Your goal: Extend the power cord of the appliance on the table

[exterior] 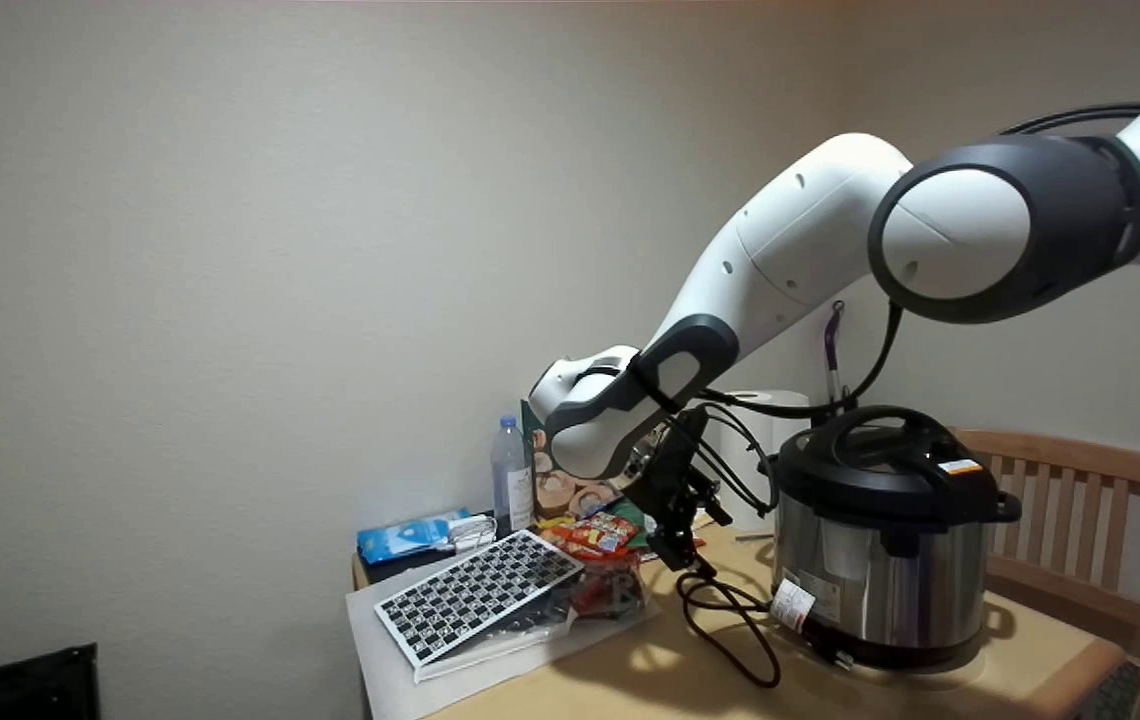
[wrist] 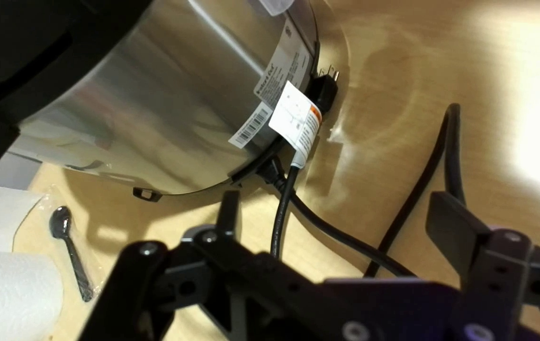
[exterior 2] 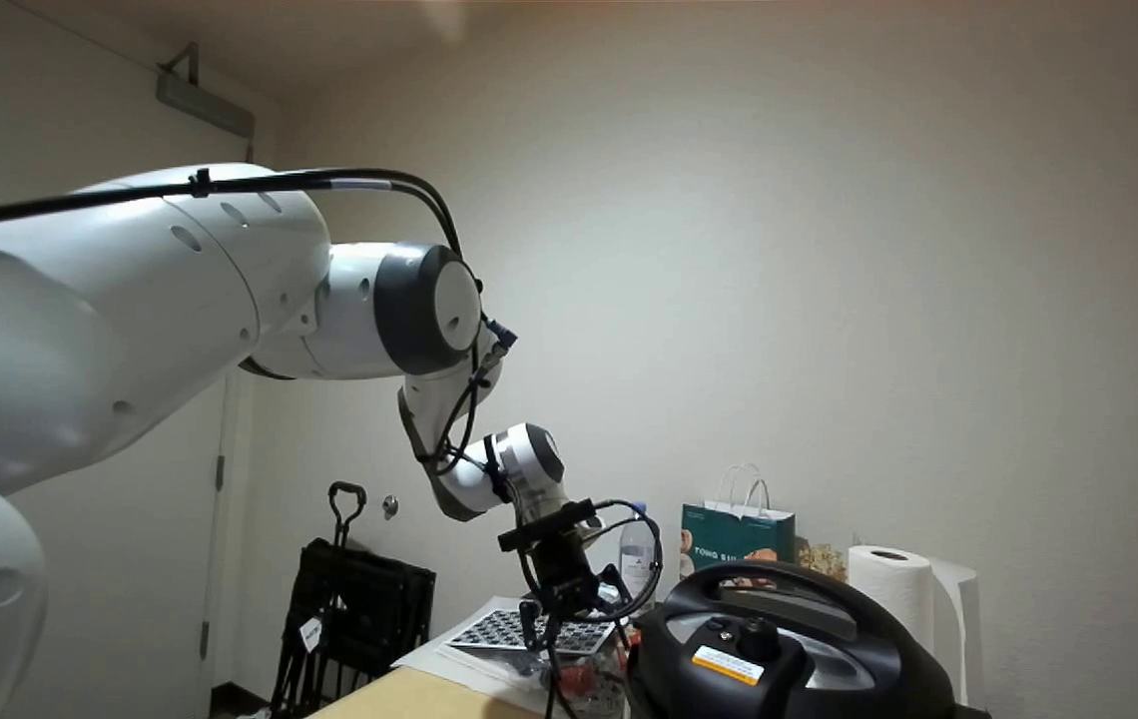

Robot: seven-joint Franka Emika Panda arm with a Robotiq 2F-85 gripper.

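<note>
The power cord (wrist: 454,142), slack and looped, lies mostly on the table (wrist: 393,61) beside the pot (wrist: 194,123), which I read as the appliance. Its plug (wrist: 324,92) lies just beside the pot's foot (touching it or not, I cannot say), ahead of my gripper (wrist: 341,218), prongs (wrist: 336,76) toward the top of the wrist view. From the plug, past a paper tag (wrist: 295,118), one strand (wrist: 283,208) runs back between the gripper's fingers (wrist: 454,232) as seen there; its long axis crosses their closing line nearly square, closer to the finger on the picture's left. The fingers stand wide apart and pinch nothing. The coming move, as I judge it, turns on this: reach forward to the strand behind the plug, then draw it away from the pot. A second strand (wrist: 342,237) leaves the pot's foot at a slant, and catching both would probably gain little.

Hard to make out: the gripper's body covers where the strands go, and the tag may mask part of the plug. In an exterior view a slack loop (exterior: 768,684) runs up to the fingertips, black on black; touching or merely in line, I cannot tell. In an exterior view, where the pot's lid (exterior 2: 779,659) looms in front, I cannot sort cord from robot cables (exterior 2: 270,184).
</note>
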